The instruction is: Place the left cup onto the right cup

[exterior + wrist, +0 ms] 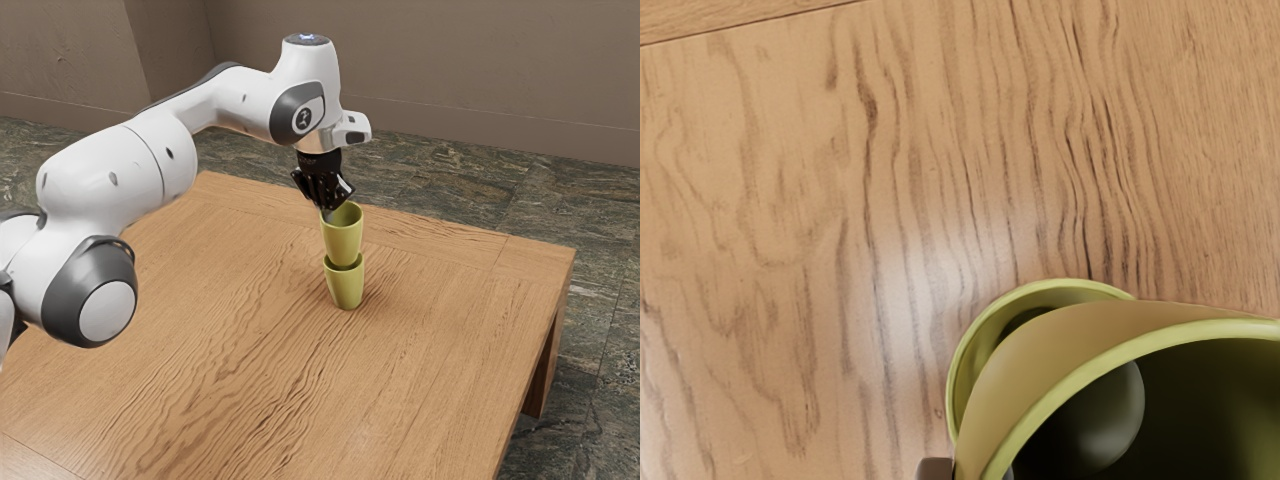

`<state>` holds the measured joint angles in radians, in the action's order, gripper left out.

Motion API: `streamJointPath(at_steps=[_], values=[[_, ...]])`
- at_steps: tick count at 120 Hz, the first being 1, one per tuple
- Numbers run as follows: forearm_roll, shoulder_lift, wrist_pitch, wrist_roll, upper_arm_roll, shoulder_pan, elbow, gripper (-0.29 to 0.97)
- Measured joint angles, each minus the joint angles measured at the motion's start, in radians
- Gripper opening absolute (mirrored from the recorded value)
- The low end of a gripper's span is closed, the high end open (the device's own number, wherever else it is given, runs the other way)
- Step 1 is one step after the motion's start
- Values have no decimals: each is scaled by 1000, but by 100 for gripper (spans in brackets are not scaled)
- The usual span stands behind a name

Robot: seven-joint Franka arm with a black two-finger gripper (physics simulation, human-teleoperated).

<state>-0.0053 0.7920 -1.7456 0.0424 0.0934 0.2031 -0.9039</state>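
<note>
Two cups of the same olive-green, smooth and matte material are seen, both tapered toward the base and without handle. The upper cup [342, 238] is held with its base at the mouth of the lower cup [345, 286], which stands upright on the table [250, 350] near its middle. The table is made of light wood with a strong wavy grain and a square edge. The floor [590, 210] around it is covered with dark stone tiles.

The black gripper [328, 207] is placed at the rim of the upper cup, on the side toward the arm. Its fingers are kept narrow and are clamped on the cup wall there. In the wrist view the upper cup's rim [1090, 335] is shown just under the hand, with the thin rim of the lower cup [965, 360] beside it.
</note>
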Motion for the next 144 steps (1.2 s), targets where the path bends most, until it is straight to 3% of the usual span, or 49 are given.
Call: streamJointPath(at_steps=[107,144], values=[[-2,15,-9,-2,-4,-1,-2,-10],[-5,15,-14,-1,-1,-1,-8,2]])
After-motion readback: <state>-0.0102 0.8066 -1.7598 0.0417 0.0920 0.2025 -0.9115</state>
